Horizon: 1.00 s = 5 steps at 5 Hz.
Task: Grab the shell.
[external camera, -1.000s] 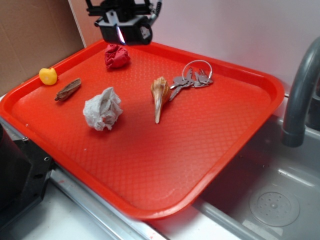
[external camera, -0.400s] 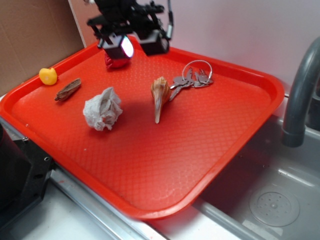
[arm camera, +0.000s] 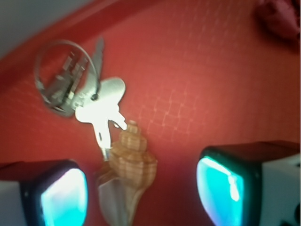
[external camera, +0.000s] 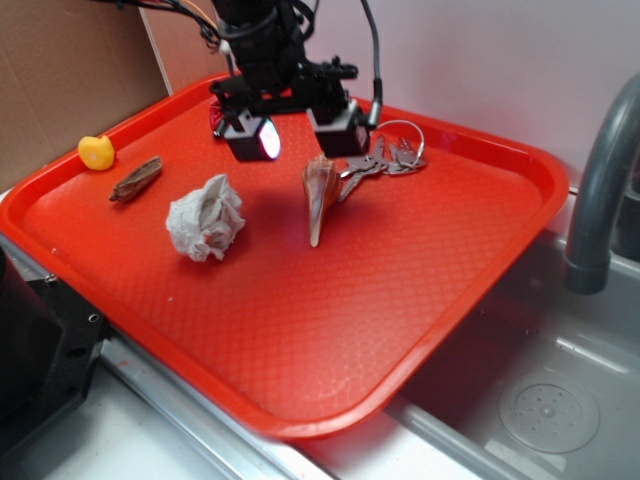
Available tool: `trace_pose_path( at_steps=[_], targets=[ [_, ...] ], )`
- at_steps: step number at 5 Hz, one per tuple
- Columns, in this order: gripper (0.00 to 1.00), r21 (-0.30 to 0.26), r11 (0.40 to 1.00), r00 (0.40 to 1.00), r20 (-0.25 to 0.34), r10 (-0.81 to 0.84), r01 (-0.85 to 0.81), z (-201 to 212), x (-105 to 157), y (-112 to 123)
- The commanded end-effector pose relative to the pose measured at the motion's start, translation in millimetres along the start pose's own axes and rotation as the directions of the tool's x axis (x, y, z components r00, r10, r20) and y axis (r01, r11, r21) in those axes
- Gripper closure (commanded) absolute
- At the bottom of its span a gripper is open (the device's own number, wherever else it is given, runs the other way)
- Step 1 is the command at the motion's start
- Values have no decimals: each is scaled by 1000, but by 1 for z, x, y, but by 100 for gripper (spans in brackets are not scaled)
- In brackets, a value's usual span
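Pincer [external camera: 297, 133] released, fingers spread wide, above the far part of the red tray [external camera: 420, 290]. Shell [external camera: 318, 193] lies flat mid-tray, ridged head near the pincer, point toward the near edge, head touching the keys [external camera: 385, 158]. White paper ball [external camera: 206, 217] beside it.

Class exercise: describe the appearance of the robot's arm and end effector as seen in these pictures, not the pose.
The arm is black, with dark cables looping beside it. The end effector has two blocky black fingers with white sides; their inner pads glow turquoise in the wrist view.
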<state>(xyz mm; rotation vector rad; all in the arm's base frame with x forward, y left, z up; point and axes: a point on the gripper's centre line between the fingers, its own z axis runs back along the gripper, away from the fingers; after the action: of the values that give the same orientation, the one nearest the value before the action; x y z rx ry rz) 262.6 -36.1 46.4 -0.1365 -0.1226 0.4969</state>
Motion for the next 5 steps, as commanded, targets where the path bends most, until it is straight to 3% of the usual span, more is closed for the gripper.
trace_pose_path(
  at_steps=[1,2,3,4,5],
  targets=[
    [6,19,1000,998,-51,22,-21,-18,9,0],
    [100,46,998,999,-24,-33,34,-3,4,-5],
    [100,71,967,970,-1,-244,244,39,-4,-12],
    [100,-68,946,948,58,-313,317,87,-7,4],
    [100,-79,928,931,1,-365,364,109,14,17]
  ],
)
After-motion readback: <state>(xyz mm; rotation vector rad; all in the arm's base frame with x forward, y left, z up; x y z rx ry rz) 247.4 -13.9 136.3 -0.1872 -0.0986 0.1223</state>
